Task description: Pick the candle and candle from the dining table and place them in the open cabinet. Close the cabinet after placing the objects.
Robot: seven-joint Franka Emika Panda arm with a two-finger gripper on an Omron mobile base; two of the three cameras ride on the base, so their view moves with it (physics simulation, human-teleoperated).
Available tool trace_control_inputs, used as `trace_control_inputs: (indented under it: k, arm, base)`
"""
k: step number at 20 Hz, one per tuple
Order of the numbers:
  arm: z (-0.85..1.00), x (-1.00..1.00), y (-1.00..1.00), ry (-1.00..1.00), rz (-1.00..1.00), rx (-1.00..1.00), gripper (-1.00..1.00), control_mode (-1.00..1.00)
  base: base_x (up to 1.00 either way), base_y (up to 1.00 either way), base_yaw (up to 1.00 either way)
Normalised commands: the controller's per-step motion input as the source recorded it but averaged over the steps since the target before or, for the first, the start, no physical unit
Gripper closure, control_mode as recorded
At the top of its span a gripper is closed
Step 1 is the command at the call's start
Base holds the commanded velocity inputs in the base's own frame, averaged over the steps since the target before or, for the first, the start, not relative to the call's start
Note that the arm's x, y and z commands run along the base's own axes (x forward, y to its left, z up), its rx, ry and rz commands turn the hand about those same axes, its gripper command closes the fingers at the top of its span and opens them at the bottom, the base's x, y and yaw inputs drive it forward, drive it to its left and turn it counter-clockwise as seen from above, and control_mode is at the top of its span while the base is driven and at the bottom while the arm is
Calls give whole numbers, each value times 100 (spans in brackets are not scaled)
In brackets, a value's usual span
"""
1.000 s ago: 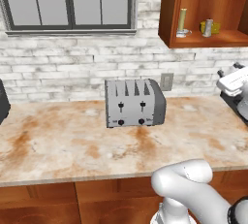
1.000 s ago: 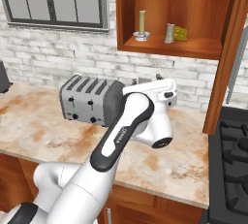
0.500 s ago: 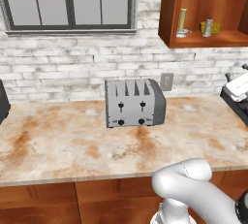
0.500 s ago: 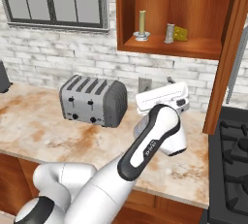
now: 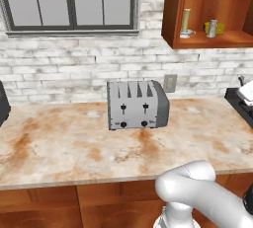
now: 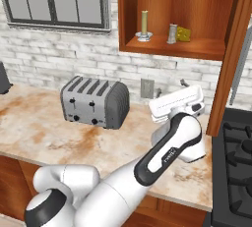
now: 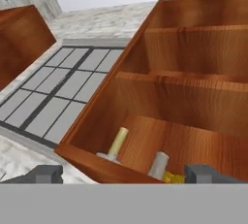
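- My gripper (image 7: 124,173) hangs below the cabinet (image 6: 197,5) — fingertips (image 7: 44,173) spread wide, holding nothing.
- Above, on the open cabinet's bottom shelf: taper candle (image 6: 144,24) in its silver dish, with the stubby grey candle (image 6: 172,33) near it, beside a yellow wedge (image 6: 183,34).

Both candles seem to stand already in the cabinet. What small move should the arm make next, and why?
Probably swing the gripper toward the open cabinet door to push it shut. The taper candle and the grey candle both stand on the cabinet shelf, and the fingers are spread with nothing between them.
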Motion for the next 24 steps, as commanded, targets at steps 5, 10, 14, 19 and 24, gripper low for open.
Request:
trace_control_inputs:
  k: [5, 10, 14, 19, 24]
  arm:
    - [0, -22, -25, -20, 0, -1, -100, -100]
    - [-9, -27, -16, -14, 0, 0, -100, -100]
    - [-1, -16, -21, -10, 0, -1, -100, -100]
    - [4, -2, -15, 0, -1, -6, -100, -100]
    - [-3, 0, -5, 2, -2, -8, -100, -100]
  base:
    - [0, 0, 0]
    - [0, 0, 0]
    - [0, 0, 0]
    - [0, 0, 0]
    - [0, 0, 0]
